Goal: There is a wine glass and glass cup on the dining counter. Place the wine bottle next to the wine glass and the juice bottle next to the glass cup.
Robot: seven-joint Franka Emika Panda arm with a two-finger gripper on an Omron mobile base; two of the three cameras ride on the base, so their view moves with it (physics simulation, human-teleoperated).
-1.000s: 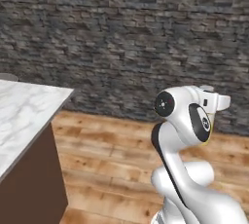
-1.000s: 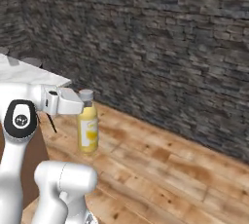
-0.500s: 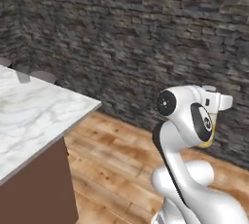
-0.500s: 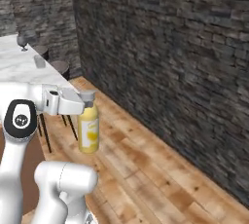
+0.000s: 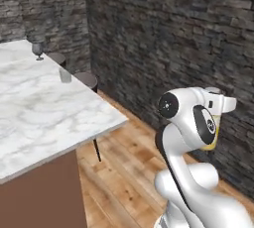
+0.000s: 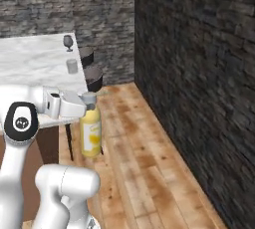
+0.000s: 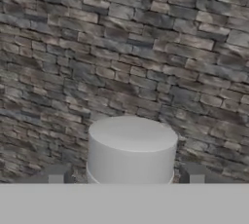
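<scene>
While end effector (image 6: 88,104) grips juice bottle (image 6: 91,133), upright

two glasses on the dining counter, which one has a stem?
The wine glass, the farther of the two from the robot, near the dining counter's far end. It has a rounded bowl on a stem and foot; the glass cup nearer the robot is a plain stemless tumbler.

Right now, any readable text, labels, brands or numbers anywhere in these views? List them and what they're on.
No readable text in any view.
Pale label on the stubby yellow juice bottle, held in the pincer: too blurred to read, no letters resolve.
Round dark emblem on the white arm's joint cap: a small mark, not legible as text.
</scene>
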